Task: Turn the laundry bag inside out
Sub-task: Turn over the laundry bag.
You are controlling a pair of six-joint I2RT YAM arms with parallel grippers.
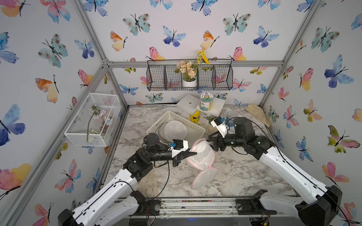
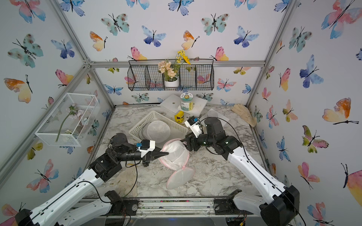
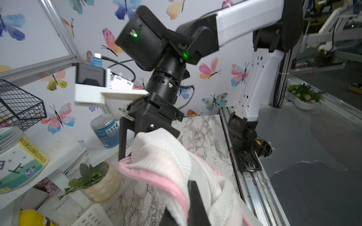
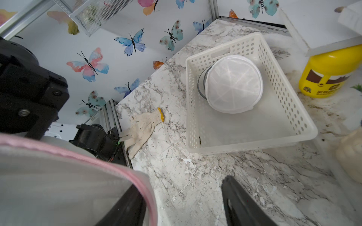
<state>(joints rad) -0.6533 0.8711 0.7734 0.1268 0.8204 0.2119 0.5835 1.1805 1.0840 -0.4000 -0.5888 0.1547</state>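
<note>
The laundry bag (image 1: 201,153) (image 2: 176,154) is white mesh with pink trim. It is held up over the middle of the marble table, and its round lower flap (image 1: 204,179) hangs in the air. My left gripper (image 1: 193,153) (image 2: 166,153) comes in from the left and is shut on the bag's pink rim. The left wrist view shows the rim pinched at the left gripper (image 3: 188,193). My right gripper (image 1: 210,140) (image 2: 185,141) is at the bag's far right edge and stands open. In the right wrist view the bag (image 4: 58,176) drapes over one finger of the right gripper (image 4: 182,195).
Behind the bag stands a white perforated basket (image 1: 188,121) holding a folded round mesh bag (image 1: 175,130). Also at the back are a yellow bottle (image 1: 195,117), a jar (image 1: 206,101) on white boards, and a small plant pot (image 3: 101,184). Gloves lie at the back right (image 1: 258,114) and front left (image 1: 148,184).
</note>
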